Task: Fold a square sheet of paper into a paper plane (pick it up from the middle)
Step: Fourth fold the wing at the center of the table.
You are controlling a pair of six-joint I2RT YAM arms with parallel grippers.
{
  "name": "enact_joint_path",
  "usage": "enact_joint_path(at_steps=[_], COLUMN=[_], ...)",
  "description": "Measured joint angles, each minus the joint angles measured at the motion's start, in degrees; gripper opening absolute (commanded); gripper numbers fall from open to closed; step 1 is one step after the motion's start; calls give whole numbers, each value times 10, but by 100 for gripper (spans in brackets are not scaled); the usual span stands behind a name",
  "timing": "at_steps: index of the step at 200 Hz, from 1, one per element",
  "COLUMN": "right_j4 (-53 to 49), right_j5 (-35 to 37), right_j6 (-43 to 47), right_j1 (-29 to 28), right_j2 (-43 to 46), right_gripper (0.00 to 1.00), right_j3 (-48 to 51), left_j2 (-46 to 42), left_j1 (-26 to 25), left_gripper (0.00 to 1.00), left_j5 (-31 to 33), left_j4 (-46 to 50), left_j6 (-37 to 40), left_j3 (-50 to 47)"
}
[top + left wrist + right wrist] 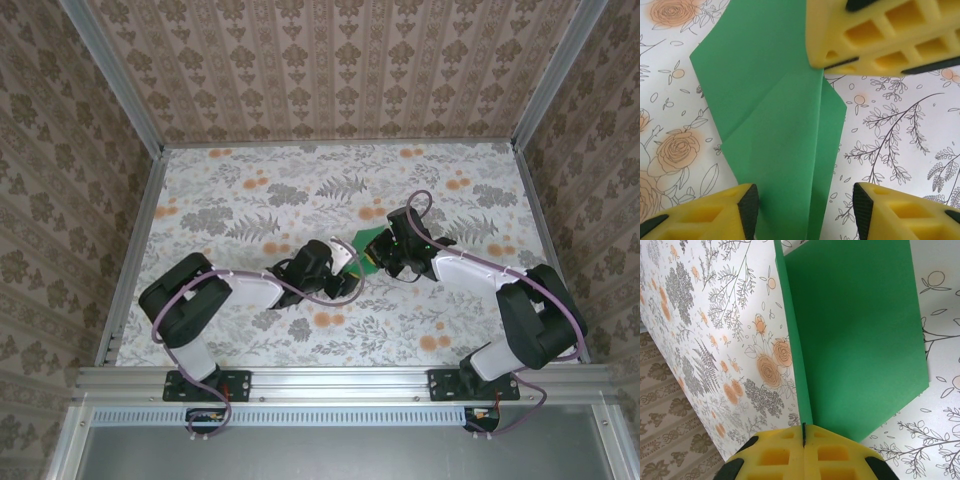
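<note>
The bright green sheet of paper (pixel 368 241) is folded, with a long middle crease and slanted flaps, and it is held up off the table's centre. My right gripper (pixel 803 429) is shut on the folded edge of the paper (pixel 855 340), which stands away from it like a half-open book. In the left wrist view the right gripper's yellow fingers (pixel 880 40) pinch the top of the crease. My left gripper (pixel 805 212) is open and straddles the lower end of the paper (pixel 775 130). Its left pad sits at the paper's edge and its right pad stands clear.
The table (pixel 250 180) wears a floral cloth and is boxed in by wallpapered walls at the left, back and right. An aluminium rail (pixel 340 380) runs along the near edge, where both arm bases are bolted. Both arms meet near the middle.
</note>
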State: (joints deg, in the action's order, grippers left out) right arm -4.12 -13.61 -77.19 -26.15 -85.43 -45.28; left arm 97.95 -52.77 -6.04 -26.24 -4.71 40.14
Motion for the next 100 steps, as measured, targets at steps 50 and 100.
enact_joint_path(at_steps=[50,100], right_j4=[-9,-24], right_j5=[-6,-30], right_j6=[0,38], right_j1=[4,20], right_j2=[0,-2], right_gripper=[3,42], right_j3=[-2,-13], left_j2=[9,18], left_j1=[4,8], left_gripper=[20,7], left_j5=[-3,-21], left_j4=[-44,-60], left_j6=[14,15], left_j3=[-17,-18])
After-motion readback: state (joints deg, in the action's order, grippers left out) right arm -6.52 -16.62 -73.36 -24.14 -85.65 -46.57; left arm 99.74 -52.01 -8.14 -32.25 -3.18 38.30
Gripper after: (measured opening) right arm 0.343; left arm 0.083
